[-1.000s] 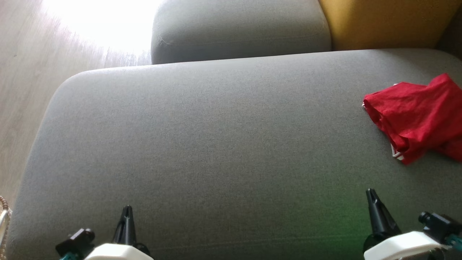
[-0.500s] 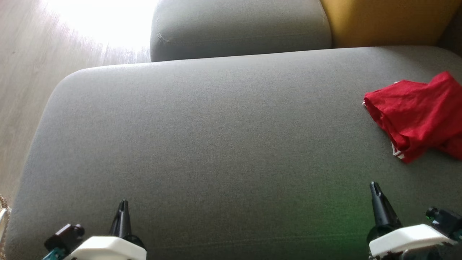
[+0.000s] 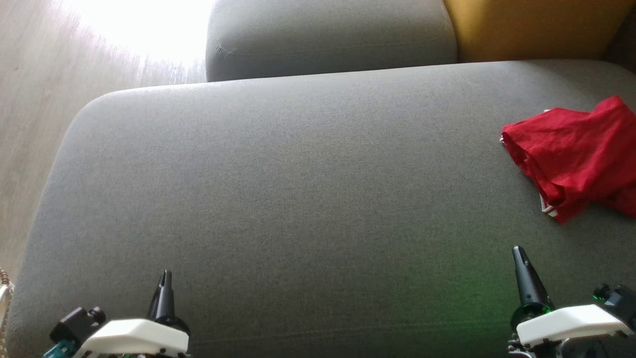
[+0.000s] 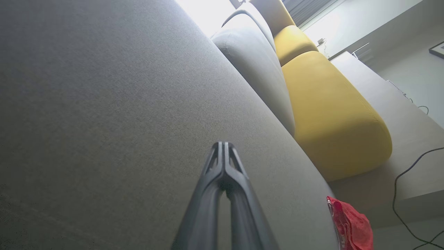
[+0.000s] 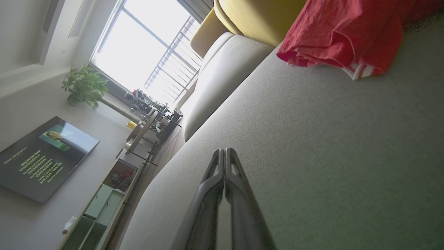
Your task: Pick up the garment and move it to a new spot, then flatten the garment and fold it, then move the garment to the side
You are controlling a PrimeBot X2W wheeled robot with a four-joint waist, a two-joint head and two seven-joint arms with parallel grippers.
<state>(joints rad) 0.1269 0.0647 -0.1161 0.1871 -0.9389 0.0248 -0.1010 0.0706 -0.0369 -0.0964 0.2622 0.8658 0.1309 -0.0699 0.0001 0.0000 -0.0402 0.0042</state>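
The garment (image 3: pixel 579 154) is a crumpled red cloth with a white-striped hem, lying at the right side of the grey cushion (image 3: pixel 298 189). It also appears as the red garment (image 4: pixel 350 225) at the lower right of the left wrist view and the garment (image 5: pixel 347 31) at the top right of the right wrist view. My left gripper (image 3: pixel 165 275) hovers over the cushion's front left, shut and holding nothing. My right gripper (image 3: pixel 517 249) is shut and holding nothing too, a short way in front of the garment. The left gripper (image 4: pixel 223 144) and right gripper (image 5: pixel 223 151) show their tips pressed together.
A grey back cushion (image 3: pixel 328 37) and a yellow cushion (image 3: pixel 531 27) stand behind the seat. Wooden floor (image 3: pixel 30 124) lies to the left. The right wrist view shows a TV (image 5: pixel 41 156), a low cabinet (image 5: pixel 104 198) and a potted plant (image 5: pixel 83 86) by a window.
The head camera has shifted slightly, so the scene sits a bit higher. Both grippers have edged outward and forward over the cushion. The garment has not moved.
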